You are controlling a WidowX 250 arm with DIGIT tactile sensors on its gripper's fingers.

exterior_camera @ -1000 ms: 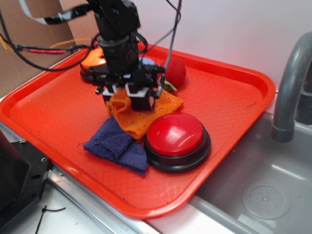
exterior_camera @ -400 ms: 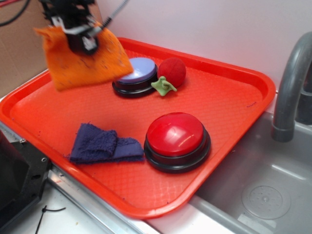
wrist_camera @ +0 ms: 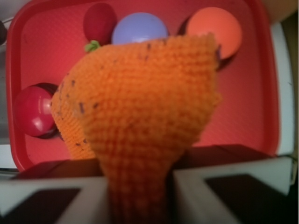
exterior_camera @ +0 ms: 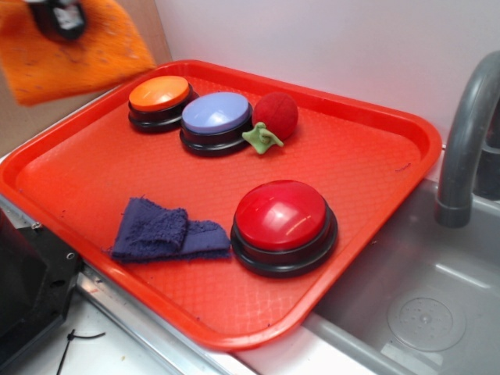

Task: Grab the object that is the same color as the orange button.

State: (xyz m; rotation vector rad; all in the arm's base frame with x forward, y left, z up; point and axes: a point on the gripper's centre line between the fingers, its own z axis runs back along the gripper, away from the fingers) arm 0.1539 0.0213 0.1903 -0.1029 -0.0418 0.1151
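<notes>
The soft orange terry-cloth rag hangs in the air above the far left corner of the shallow red plastic tray, lifted clear of its surface and touching nothing on it. In the exterior view it is blurred, a broad flap spreading out and down from the black gripper, of which only the lower tip shows at the top edge. In the wrist view the cloth fills most of the picture: a coarse looped weave, bright orange with small dark flecks scattered over it, wide at the top and narrowing to a bunched neck where it passes between the two pale fingers. Those fingers are pressed in on that neck from either side, pinching the rag between them.

Below it, on the tray's far left part, sits the small round push-button with a glossy orange dome and black base, matching the rag in colour. Just beside it towards the right stands the lavender-topped round button, and next to that a red knitted ball with a green leaf. The large red-topped button stands near the tray's near edge, with the folded dark blue terry rag lying just beside it on the left. A grey curved faucet pipe rises at the right edge.
</notes>
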